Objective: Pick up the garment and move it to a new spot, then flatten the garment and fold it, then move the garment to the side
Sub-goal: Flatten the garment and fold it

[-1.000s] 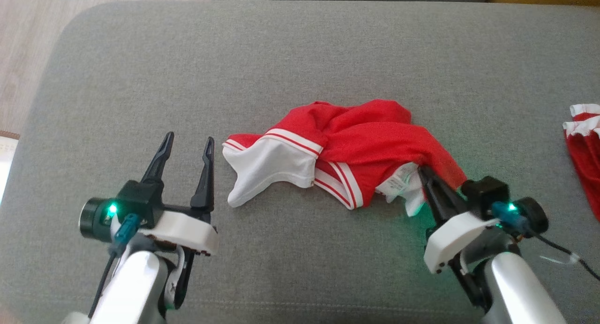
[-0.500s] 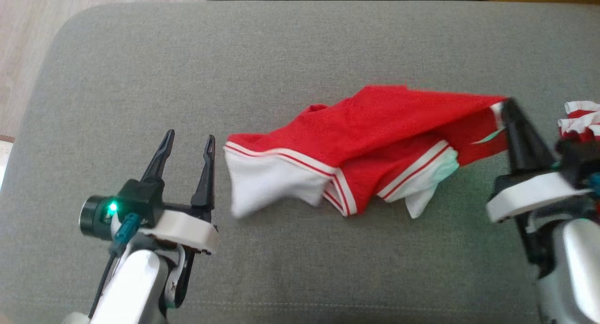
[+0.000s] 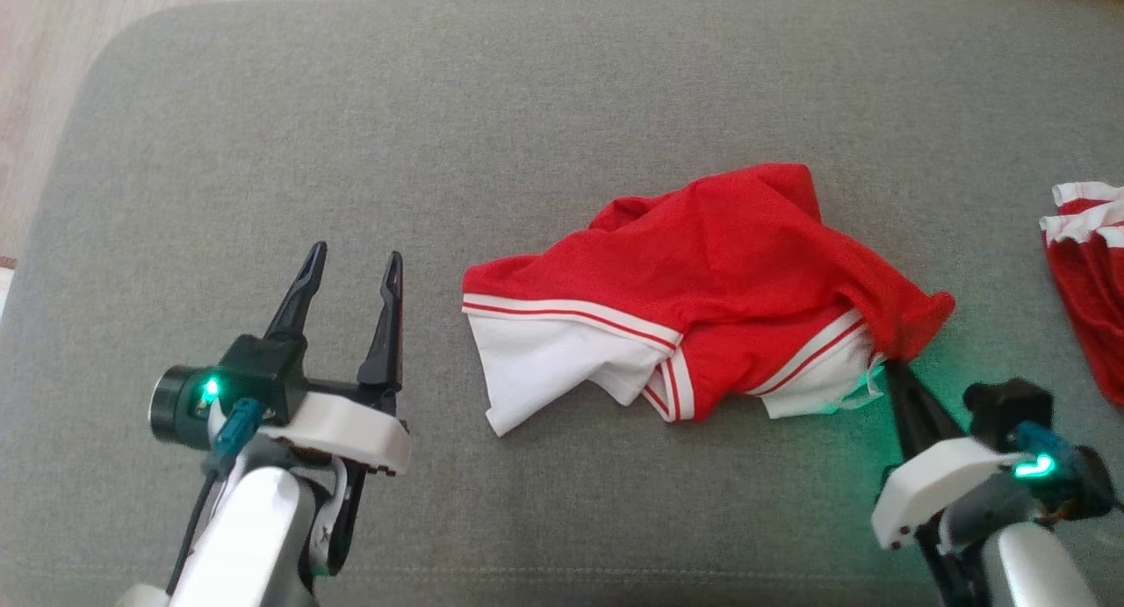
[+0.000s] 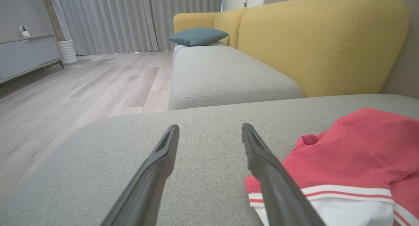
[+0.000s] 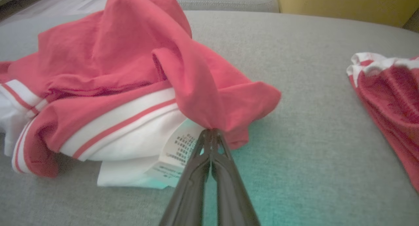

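Right gripper (image 3: 891, 368) pinches the garment (image 3: 702, 264) by its red corner, about to let it go. Left gripper (image 3: 349, 269) hangs spread and empty.

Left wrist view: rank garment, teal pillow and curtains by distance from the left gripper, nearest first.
1. garment: just right of the left gripper, on the same cushion.
2. teal pillow: ahead, on the far seat.
3. curtains: beyond the pillow, at the back of the room.

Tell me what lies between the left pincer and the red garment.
Just bare grey cushion: the head view shows an open strip of it between the left pincer and the white hem of the garment.
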Controlling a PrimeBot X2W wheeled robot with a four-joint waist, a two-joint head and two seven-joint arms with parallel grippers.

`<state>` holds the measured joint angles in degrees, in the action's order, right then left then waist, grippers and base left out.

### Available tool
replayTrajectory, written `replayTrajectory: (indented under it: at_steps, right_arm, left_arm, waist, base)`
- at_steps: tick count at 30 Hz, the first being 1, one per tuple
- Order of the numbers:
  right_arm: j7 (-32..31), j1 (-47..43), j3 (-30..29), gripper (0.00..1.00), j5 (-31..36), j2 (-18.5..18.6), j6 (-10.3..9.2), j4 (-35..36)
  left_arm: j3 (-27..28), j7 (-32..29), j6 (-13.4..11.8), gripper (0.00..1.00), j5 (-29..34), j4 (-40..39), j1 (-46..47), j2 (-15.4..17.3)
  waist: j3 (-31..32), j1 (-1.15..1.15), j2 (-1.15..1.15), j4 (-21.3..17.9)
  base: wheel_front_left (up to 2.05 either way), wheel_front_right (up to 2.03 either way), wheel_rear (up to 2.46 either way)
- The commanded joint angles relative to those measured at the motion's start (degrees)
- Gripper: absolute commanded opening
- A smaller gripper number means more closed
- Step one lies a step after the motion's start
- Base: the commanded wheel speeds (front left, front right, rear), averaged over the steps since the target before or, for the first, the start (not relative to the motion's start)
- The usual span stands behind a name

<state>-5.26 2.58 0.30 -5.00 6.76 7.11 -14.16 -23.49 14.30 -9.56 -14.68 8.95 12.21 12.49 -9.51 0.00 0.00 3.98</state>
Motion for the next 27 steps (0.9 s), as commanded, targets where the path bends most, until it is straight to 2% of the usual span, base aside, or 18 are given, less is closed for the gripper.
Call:
replayTrajectory:
  at_steps: [1, 4, 5, 6, 7, 8, 10, 13, 19, 27]
  right_arm:
    - [0.2, 1.3, 1.7, 0.0, -0.2, 0.1, 0.37, 1.8]
    - [-0.3, -0.1, 2.2, 0.0, -0.6, -0.8, 0.37, 0.9]
    - [-0.2, -0.5, 2.1, 0.11, -0.7, -1.1, 0.37, 0.9]
    - [0.0, -1.0, 1.7, 0.43, -0.6, -1.4, 0.37, 1.1]
    - [0.3, -1.4, 1.2, 0.97, -0.5, -1.7, 0.37, 1.4]
    - [0.7, -1.8, 0.7, 1.0, -0.4, -2.0, 0.37, 2.0]
    - [2.2, -2.6, -0.3, 1.0, -0.6, -2.6, 0.37, 4.1]
    - [5.4, -4.4, -0.5, 1.0, -2.0, -3.3, 0.37, 11.2]
    - [6.1, -5.1, 0.8, 1.0, -1.7, -3.6, 0.37, 20.4]
    - [3.9, -6.7, 1.8, 1.0, -2.7, -3.8, 0.37, 24.7]
  left_arm:
    - [2.4, 0.7, 0.1, 1.0, 0.6, -1.6, 1.9, 0.8]
    - [2.6, 0.7, 0.2, 1.0, 0.6, -1.4, 1.4, 0.8]
    - [2.6, 0.7, 0.2, 1.0, 0.5, -1.4, 1.2, 0.9]
    - [2.6, 0.7, 0.2, 1.0, 0.5, -1.3, 1.0, 0.9]
    - [2.7, 0.7, 0.2, 1.0, 0.5, -1.2, 0.8, 0.9]
    - [2.7, 0.7, 0.2, 1.0, 0.5, -1.2, 0.6, 1.0]
    - [2.8, 0.7, 0.2, 1.0, 0.4, -1.0, 0.1, 1.1]
    - [3.1, 0.7, -0.4, 1.0, 0.1, -0.8, -1.4, 1.3]
    - [3.1, 0.5, -1.3, 1.0, 0.2, -1.5, -3.1, 1.9]
    - [2.8, -0.4, -2.4, 1.0, 0.2, -3.3, -5.5, 2.6]
  waist:
    - [0.1, 0.0, 0.0, -0.2]
    - [0.6, 0.0, 0.0, -0.7]
    - [0.7, 0.0, 0.0, -0.8]
    - [1.0, 0.0, 0.0, -0.9]
    - [1.2, 0.0, 0.0, -1.0]
    - [1.5, 0.0, 0.0, -1.1]
    - [2.2, 0.0, 0.0, -1.3]
    - [3.5, 0.0, 0.0, -1.7]
    - [4.9, 0.0, 0.0, -2.1]
    - [6.5, 0.0, 0.0, -2.2]
  base:
    - [0.0, 0.0, 0.0]
    - [0.0, 0.0, 0.0]
    - [0.0, 0.0, 0.0]
    - [0.0, 0.0, 0.0]
    - [0.0, 0.0, 0.0]
    - [0.0, 0.0, 0.0]
    - [0.0, 0.0, 0.0]
    - [0.0, 0.0, 0.0]
    - [0.0, 0.0, 0.0]
    - [0.0, 0.0, 0.0]
